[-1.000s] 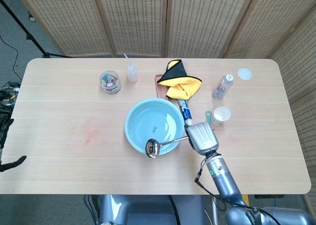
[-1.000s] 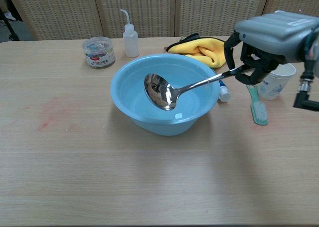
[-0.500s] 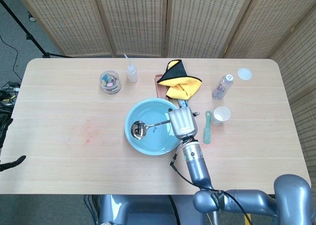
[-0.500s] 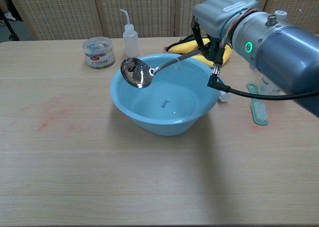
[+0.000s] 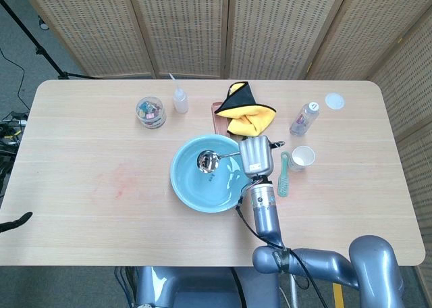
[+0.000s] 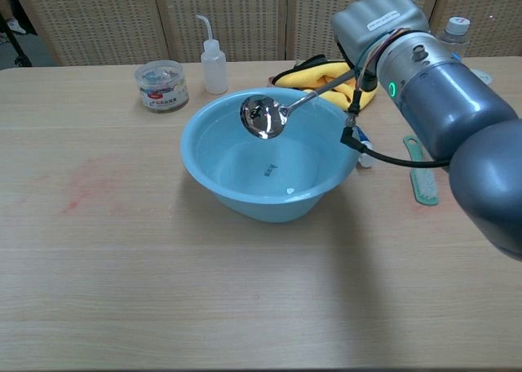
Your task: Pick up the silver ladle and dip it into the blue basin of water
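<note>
The blue basin (image 5: 192, 190) (image 6: 212, 172) stands at the table's middle with water in it. My right hand (image 5: 256, 158) (image 6: 377, 17) hangs over its right rim and grips the handle of the silver ladle (image 5: 208, 161) (image 6: 263, 116). The ladle's bowl is held in the air above the water, over the basin's far half, tilted toward the chest camera. My left hand shows only at the left edge of the head view.
Behind the basin lie a yellow and black cloth (image 5: 247, 112) (image 6: 330, 77), a squeeze bottle (image 5: 179, 100) (image 6: 214, 59) and a small jar (image 5: 150, 111) (image 6: 161, 85). To its right are a green brush (image 5: 284, 173) (image 6: 422, 178), a paper cup (image 5: 303, 157) and a water bottle (image 5: 305, 117).
My right hand has carried the ladle from the basin's near side up over the water, first leftward, then back right toward the far rim. The forearm now stands closer to the chest camera.
</note>
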Tool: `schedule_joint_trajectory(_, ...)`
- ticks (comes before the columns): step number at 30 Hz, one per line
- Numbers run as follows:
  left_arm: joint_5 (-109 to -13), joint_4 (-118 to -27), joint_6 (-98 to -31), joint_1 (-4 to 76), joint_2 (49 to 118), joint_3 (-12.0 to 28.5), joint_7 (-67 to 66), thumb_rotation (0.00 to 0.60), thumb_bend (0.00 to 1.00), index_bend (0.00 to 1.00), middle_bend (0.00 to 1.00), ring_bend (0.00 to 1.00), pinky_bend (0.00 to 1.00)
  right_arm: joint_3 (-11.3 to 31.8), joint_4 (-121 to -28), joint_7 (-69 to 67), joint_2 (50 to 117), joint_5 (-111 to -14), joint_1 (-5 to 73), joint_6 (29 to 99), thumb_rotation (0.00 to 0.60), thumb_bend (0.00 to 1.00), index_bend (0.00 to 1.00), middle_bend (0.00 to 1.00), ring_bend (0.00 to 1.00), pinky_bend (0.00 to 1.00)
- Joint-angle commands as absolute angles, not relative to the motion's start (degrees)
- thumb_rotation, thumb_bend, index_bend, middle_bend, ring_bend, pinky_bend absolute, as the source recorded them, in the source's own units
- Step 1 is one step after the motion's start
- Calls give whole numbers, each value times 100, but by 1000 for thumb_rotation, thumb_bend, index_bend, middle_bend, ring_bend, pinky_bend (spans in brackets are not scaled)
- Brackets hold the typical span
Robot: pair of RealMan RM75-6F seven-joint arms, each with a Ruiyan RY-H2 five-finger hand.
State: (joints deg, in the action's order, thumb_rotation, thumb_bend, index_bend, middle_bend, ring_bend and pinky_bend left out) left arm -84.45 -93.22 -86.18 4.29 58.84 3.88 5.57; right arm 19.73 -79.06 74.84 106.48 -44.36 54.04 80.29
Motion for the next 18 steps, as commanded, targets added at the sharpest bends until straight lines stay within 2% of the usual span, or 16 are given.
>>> schedule_joint_trajectory(1,-8430,-9323,-8584,444,5890,388,553,600,0,0,0,0,0,1896,-7712,7446,10686,-4536,5414,8050,600,1000,780,879,942,1000)
schedule_joint_trajectory(11,-8369,-9324,-8504,479,5934,393,432,600,0,0,0,0,0,1374,-6692,7315,11050,-5124,5403,7919,600,1000,780,880,941,1000)
schedule_joint_trajectory(18,-8278,-9292,-8413,514,5931,421,462,600,0,0,0,0,0,1430,-6097,7199,11277,-5236,5416,7777,600,1000,784,887,944,1000)
